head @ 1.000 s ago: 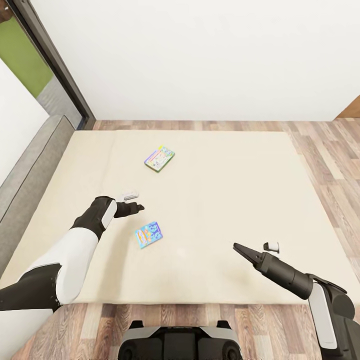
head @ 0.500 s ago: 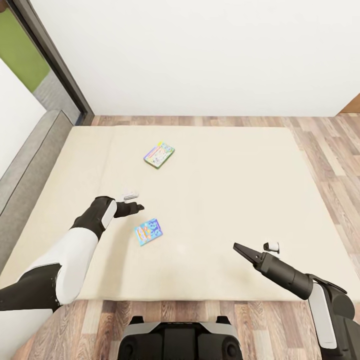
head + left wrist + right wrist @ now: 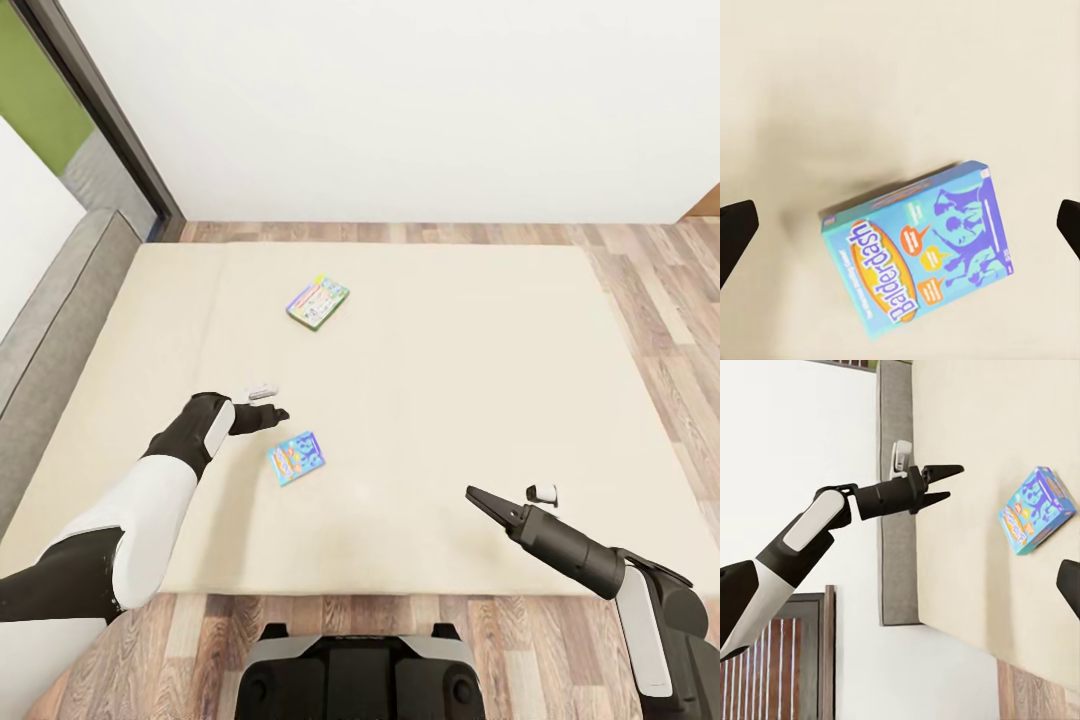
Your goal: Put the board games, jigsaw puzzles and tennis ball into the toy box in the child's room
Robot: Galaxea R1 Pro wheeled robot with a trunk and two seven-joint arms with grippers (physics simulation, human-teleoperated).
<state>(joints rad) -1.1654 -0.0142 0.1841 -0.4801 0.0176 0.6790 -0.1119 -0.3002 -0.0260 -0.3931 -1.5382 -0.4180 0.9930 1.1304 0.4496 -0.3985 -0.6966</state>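
Cream bed cover (image 3: 450,400) spreads wide and flat across the room, with wood-plank floor (image 3: 640,260) around it and a plain white wall (image 3: 400,100) behind. Two of the board games lie on it. The blue flat box printed "Balderdash" (image 3: 296,458) sits toward the near edge, face up and turned at a slant; in the left wrist view the same box (image 3: 919,251) lies directly under the camera, resting on the cover with nothing touching it. The second game, a multicoloured flat box with a green edge (image 3: 318,303), lies farther up the bed toward the wall, well apart from the first.

The left gripper (image 3: 272,414) hangs above the cover just beside the blue box, up and to its left, and is apart from it. Seen from the right wrist camera, its two dark fingers (image 3: 945,471) stand spread, grasping nothing. The right gripper (image 3: 480,497) reaches out over the near right part of the bed, well away from both boxes; its fingers are parted.

A grey padded strip (image 3: 50,320) runs along the left side of the bed.
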